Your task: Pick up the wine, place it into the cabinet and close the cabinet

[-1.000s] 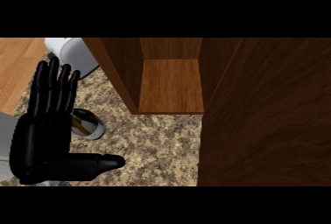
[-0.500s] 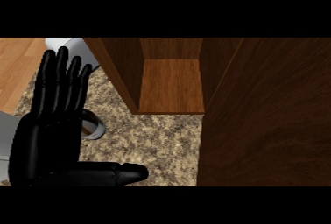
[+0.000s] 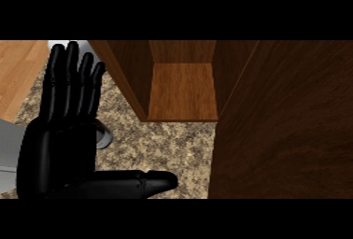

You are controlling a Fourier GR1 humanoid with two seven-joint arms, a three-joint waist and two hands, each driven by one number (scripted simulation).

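Note:
My left hand [image 3: 59, 154] fills the left side of the head view, open, with straight fingers pointing away and the thumb stretched to the right. Just past its right edge shows a sliver of a grey round thing [image 3: 105, 138], probably the wine bottle seen from above; the hand hides most of it. I cannot tell whether the hand touches it. The wooden cabinet [image 3: 183, 91] stands open at the top middle, with a bare shelf. Its dark door [image 3: 289, 121] takes up the right side. My right hand does not show.
Speckled stone counter [image 3: 165, 149] lies between the hand and the cabinet. A pale round object [image 3: 88, 45] peeks out behind the fingertips at the top left. A light wooden surface [image 3: 17, 70] runs along the far left.
My left hand has slid right and further from me, and now covers most of the grey bottle. The cabinet and its door have not moved.

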